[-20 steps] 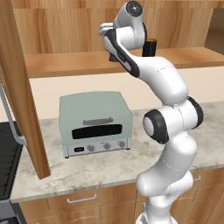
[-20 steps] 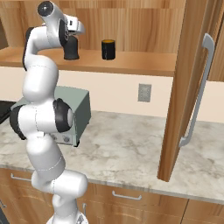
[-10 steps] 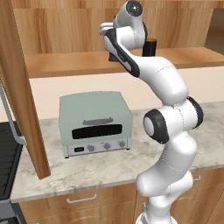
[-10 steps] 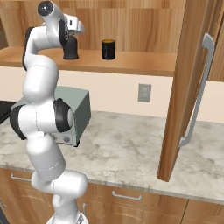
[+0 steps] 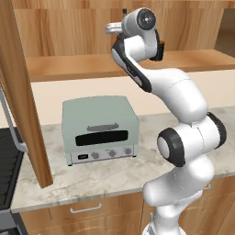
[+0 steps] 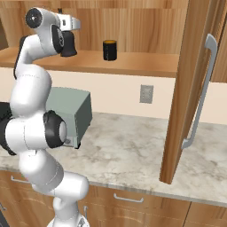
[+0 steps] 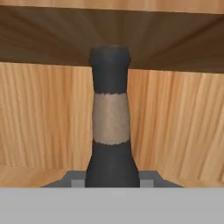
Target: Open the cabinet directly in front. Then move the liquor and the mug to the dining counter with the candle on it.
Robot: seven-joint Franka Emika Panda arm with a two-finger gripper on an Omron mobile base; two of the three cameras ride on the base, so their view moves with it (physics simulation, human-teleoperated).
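The cabinet stands open, its left door (image 5: 20, 92) and right door (image 6: 190, 88) swung out toward me. Just off its lower shelf (image 6: 133, 62) the near-black liquor (image 7: 110, 127) is held upright, its neck with a brownish band rising straight ahead in the hand view. My gripper (image 7: 111, 181) is shut on the bottle's body, a finger pressed to each side. From the base the hand (image 5: 158, 46) reaches onto the shelf, with the liquor (image 6: 68, 46) dark just beyond it. The black mug (image 6: 109, 50) stands on the shelf to the bottle's right, apart from it. The dining counter and candle are out of view.
A pale green toaster oven (image 5: 98, 131) sits on the marble wall counter (image 6: 133, 150) below the shelf. A dark stove (image 5: 7, 170) lies at the left edge. The right door's long silver handle (image 6: 201, 93) juts out. A wall outlet (image 6: 146, 94) is under the shelf.
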